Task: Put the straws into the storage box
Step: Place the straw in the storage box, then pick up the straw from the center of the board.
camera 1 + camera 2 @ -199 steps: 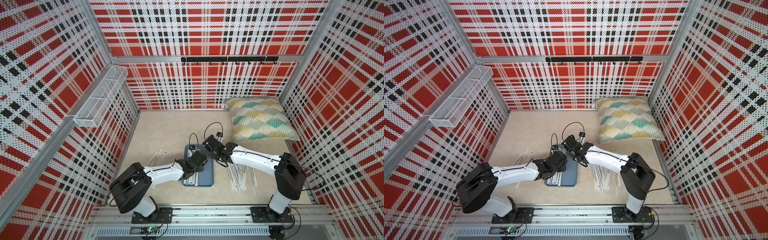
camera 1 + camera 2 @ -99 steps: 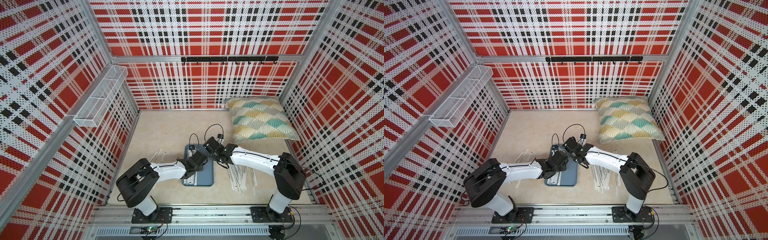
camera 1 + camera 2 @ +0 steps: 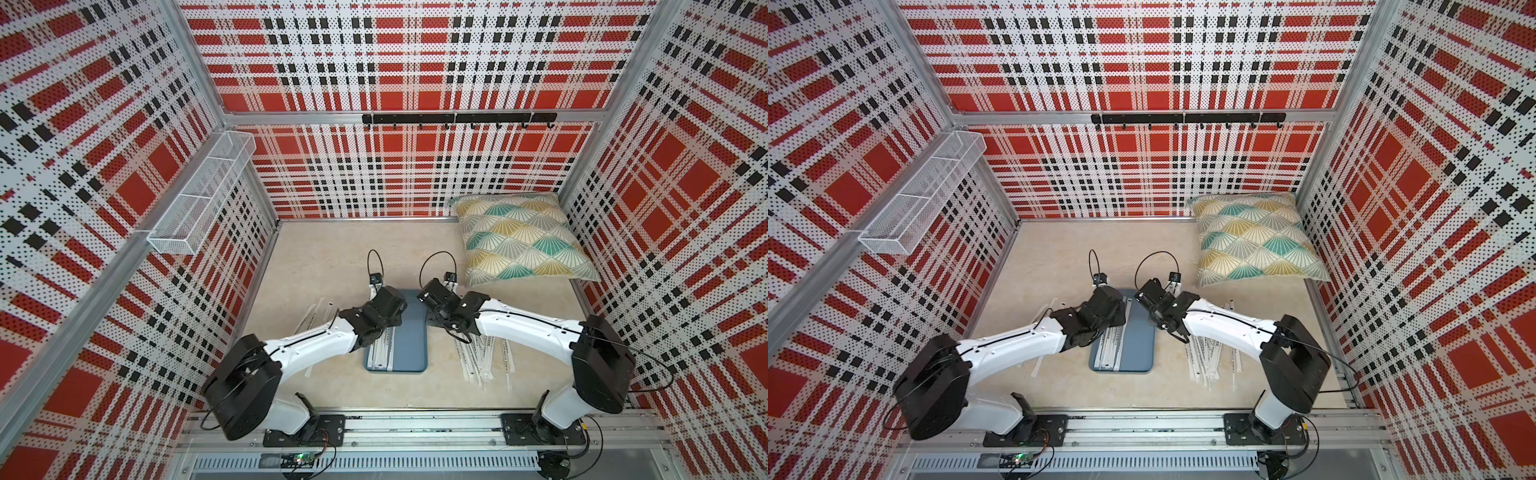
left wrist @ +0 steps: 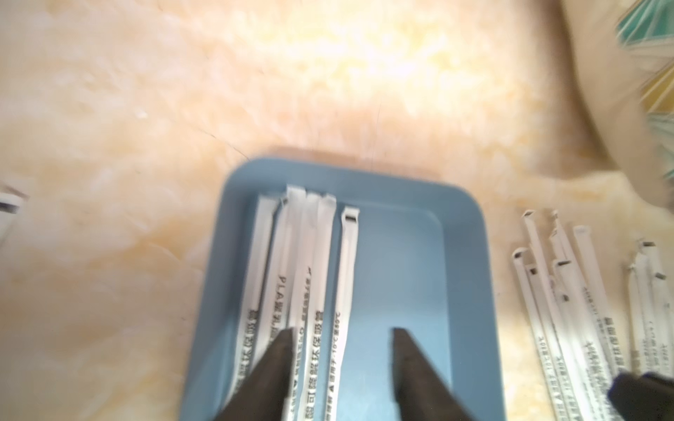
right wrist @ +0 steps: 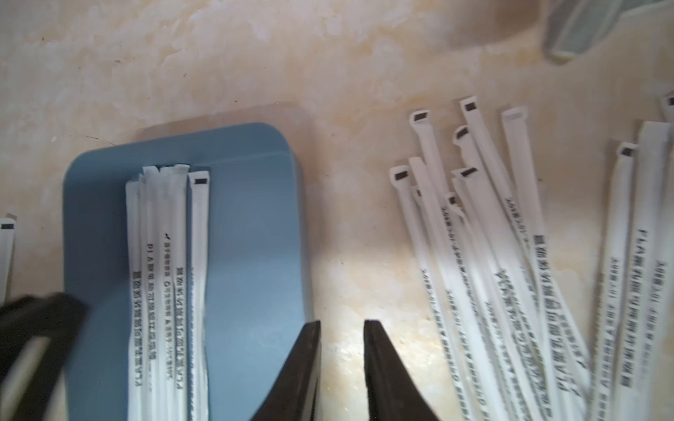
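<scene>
The slate-blue storage box [image 3: 409, 353] [image 3: 1138, 345] lies on the table between my two arms. Several white-wrapped straws [image 4: 310, 262] [image 5: 167, 262] lie side by side along its left half. My left gripper [image 4: 343, 333] [image 3: 392, 305] hovers open over the box; one straw lies loose on the tray floor below the gap. My right gripper [image 5: 341, 324] [image 3: 432, 297] stands narrowly open and empty over the bare table just beside the box's right rim. More straws [image 5: 510, 273] [image 3: 482, 357] are fanned out on the table right of the box, and a few straws [image 3: 316, 311] lie left of it.
A patterned pillow [image 3: 519, 241] rests in the back right corner. A white wire-mesh basket [image 3: 203, 195] hangs on the left wall and a black hook rail [image 3: 457, 118] on the back wall. Plaid walls close in three sides.
My left gripper went from shut to open over the box, and a straw now lies loose beneath it. The right arm has moved a little to the right.
</scene>
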Action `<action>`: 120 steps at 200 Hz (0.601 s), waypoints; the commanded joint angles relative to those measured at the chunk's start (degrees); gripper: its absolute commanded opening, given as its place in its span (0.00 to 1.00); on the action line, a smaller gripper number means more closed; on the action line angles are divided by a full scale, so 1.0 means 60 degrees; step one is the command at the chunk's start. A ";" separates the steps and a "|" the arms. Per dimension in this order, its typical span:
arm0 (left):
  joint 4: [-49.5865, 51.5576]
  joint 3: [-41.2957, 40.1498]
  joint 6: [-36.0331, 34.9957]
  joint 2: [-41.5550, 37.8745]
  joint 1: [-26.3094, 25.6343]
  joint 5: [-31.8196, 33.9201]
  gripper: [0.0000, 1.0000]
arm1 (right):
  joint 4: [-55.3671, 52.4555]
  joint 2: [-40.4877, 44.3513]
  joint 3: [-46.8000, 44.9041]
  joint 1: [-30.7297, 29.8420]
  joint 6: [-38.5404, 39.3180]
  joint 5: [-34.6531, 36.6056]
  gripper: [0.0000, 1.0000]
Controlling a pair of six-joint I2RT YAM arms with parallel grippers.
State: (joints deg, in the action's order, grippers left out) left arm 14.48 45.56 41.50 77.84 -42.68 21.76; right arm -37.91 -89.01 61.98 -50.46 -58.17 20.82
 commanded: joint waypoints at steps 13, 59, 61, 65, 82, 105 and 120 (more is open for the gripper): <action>-0.0132 -0.0741 -0.1218 -0.1892 0.1565 -0.0230 0.68 | -0.1500 0.0339 -0.0473 0.0046 0.0972 -0.0207 0.26; -0.1480 -0.2069 -0.1688 -0.2530 0.3568 -0.2938 0.75 | -0.1349 -0.0676 -0.0357 0.0073 0.0935 -0.0436 0.24; -0.1499 -0.2092 -0.1676 -0.2519 0.3561 -0.2949 0.75 | -0.1337 -0.0728 -0.0351 0.0085 0.0935 -0.0444 0.24; -0.1550 -0.2136 -0.1607 -0.2511 0.3532 -0.2997 0.75 | -0.1308 -0.0821 -0.0327 0.0100 0.0948 -0.0502 0.25; -0.1713 -0.2402 -0.1264 -0.2449 0.3453 -0.3059 0.74 | -0.1143 -0.1169 -0.0338 0.0115 0.0950 -0.0634 0.25; -0.2009 -0.2836 -0.0888 -0.2420 0.3384 -0.3180 0.72 | -0.1072 -0.1360 -0.0492 0.0232 0.0907 -0.0666 0.26; -0.2134 -0.3021 -0.0782 -0.2441 0.3307 -0.3181 0.71 | -0.0999 -0.1359 -0.0642 0.0291 0.0892 -0.0759 0.26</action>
State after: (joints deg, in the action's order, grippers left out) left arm 5.23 29.04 34.94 63.18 -22.20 4.49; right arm -44.53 -96.99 59.13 -49.56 -52.95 16.78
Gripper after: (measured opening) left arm 0.715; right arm 0.257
